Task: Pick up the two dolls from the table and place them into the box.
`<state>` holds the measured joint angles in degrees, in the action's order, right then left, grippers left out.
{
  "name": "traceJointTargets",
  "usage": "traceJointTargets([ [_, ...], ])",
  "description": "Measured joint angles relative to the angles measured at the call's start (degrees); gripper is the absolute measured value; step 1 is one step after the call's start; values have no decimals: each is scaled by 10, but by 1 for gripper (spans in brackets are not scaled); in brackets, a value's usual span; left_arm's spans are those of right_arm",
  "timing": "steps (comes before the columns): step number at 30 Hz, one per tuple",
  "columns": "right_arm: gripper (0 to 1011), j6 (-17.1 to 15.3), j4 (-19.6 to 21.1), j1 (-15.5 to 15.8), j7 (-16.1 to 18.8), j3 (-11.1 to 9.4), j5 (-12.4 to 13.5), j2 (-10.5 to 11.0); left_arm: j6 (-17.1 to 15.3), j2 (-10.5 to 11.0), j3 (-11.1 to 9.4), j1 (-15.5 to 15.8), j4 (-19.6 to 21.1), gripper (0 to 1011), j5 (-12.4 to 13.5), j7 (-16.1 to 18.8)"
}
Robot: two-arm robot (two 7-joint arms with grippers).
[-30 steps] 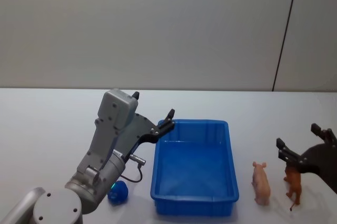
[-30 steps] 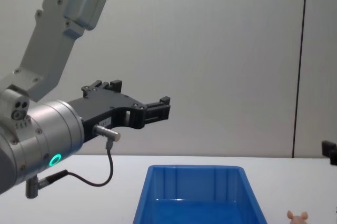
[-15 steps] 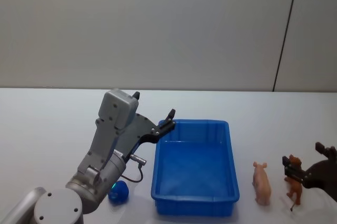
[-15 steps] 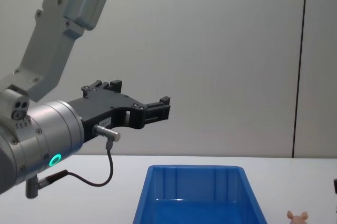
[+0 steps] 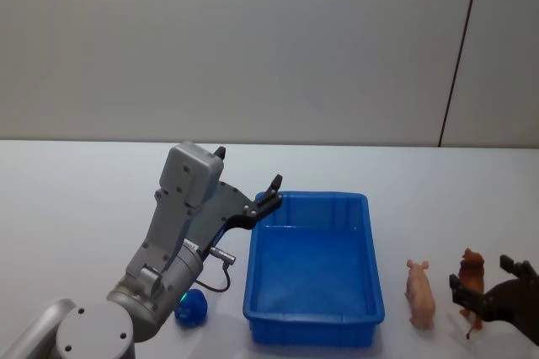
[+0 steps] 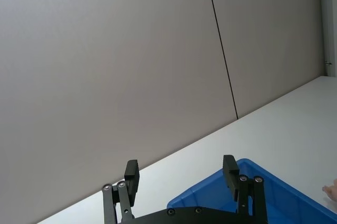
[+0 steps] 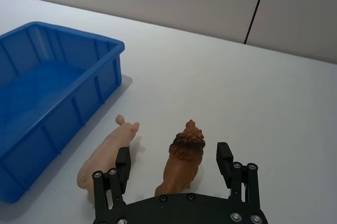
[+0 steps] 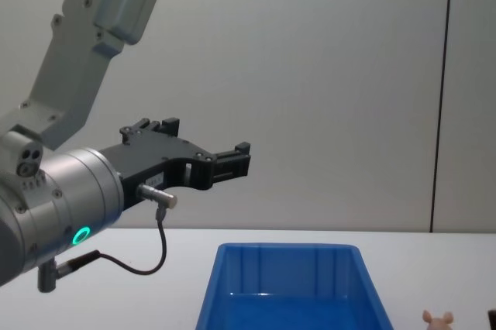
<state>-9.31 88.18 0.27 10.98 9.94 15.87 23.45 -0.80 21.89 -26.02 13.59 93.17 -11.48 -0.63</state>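
Dropped my right gripper [image 5: 481,275] lower over the last second, so in the head view its jaws now sit wide on either side of the brown doll [image 5: 470,268]. That one stands on the table [image 5: 84,190] right of the box [image 5: 307,198], with the pink doll [image 5: 419,295] between it and the box. Meanwhile my left gripper [image 5: 247,168] hovers raised at the box's left rim, jaws wide, parked I reckon.

Left wrist view: same spread fingers, the box's corner beneath them.

Right wrist view: the brown doll's between my fingers and neither pad looks to be touching it. The finger nearer the box slots into the thin gap beside the pink doll, so I'd guess closing could nudge that one. Plenty of bare table on the side away from the box.

Chest view: pink ears peek up right of the box, and its open top looks free for the drop.
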Motion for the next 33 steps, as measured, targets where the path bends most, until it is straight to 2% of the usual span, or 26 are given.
traceJointTargets([
  [13,1001,-28,-31,-18,6,12,2,-19,0,0,0,0,0,1001,0,0],
  [26,998,-46,-61,-36,-22,18,-4,-35,0,0,0,0,0,1001,0,0],
  [32,879,-51,-72,-42,-30,18,-5,-40,0,0,0,0,0,1001,0,0],
  [33,831,-53,-74,-44,-31,18,-5,-41,0,0,0,0,0,1001,0,0],
])
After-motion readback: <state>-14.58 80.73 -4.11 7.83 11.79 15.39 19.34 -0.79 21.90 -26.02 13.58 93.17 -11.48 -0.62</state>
